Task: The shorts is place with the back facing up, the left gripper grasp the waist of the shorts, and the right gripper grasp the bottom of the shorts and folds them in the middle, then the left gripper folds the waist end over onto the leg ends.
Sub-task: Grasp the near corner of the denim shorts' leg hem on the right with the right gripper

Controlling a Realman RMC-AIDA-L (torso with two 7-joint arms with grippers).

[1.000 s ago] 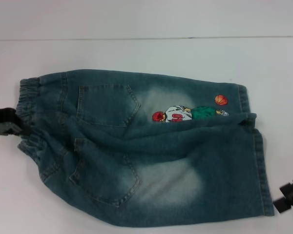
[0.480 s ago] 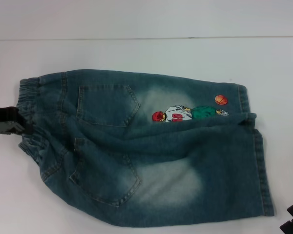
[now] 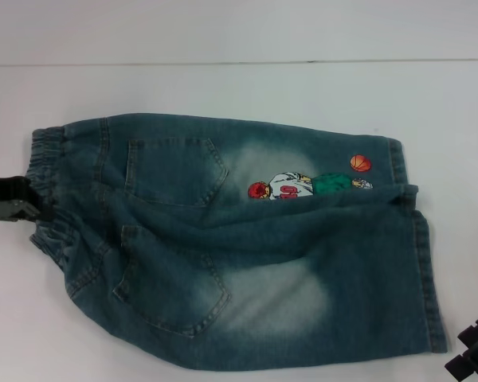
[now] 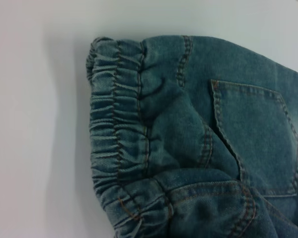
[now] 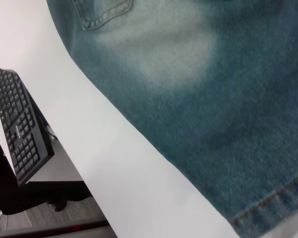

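Note:
The shorts lie flat on the white table with both back pockets up, and also show in the left wrist view. Their gathered waist is at the left; the bottom of the shorts, with its leg ends, is at the right near the embroidered player and orange ball. My left gripper reaches in from the left edge and touches the middle of the waist. My right gripper stands open at the lower right corner, just off the near leg's hem.
The white table runs well beyond the shorts on the far side. The right wrist view shows the table's near edge, with a black keyboard on a lower surface beyond it.
My right gripper has dropped toward the lower right corner, away from the leg hem, then edged slightly back. The left gripper and the shorts have not moved.

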